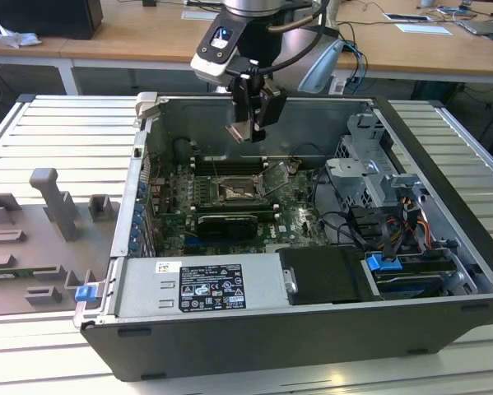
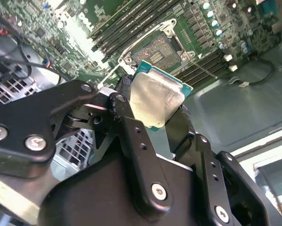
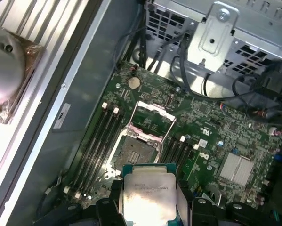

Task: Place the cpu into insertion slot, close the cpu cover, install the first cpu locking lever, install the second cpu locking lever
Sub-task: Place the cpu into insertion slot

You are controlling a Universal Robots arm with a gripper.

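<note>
My gripper hangs above the open computer case, shut on the cpu, a flat square chip with a pale metal face. In both wrist views the black fingers clamp the cpu by two opposite edges. The insertion slot, a dark square socket with a silver rim, lies bare on the green board below the chip. It also appears beyond the cpu as the insertion slot and as the insertion slot. The cpu cover is swung back, open, at the socket's far edge.
Long black memory slots flank the socket on both sides. A metal drive cage with cables fills the case at the exterior view's right. The labelled power supply sits at the front. Grey fixture blocks stand on the table at the left.
</note>
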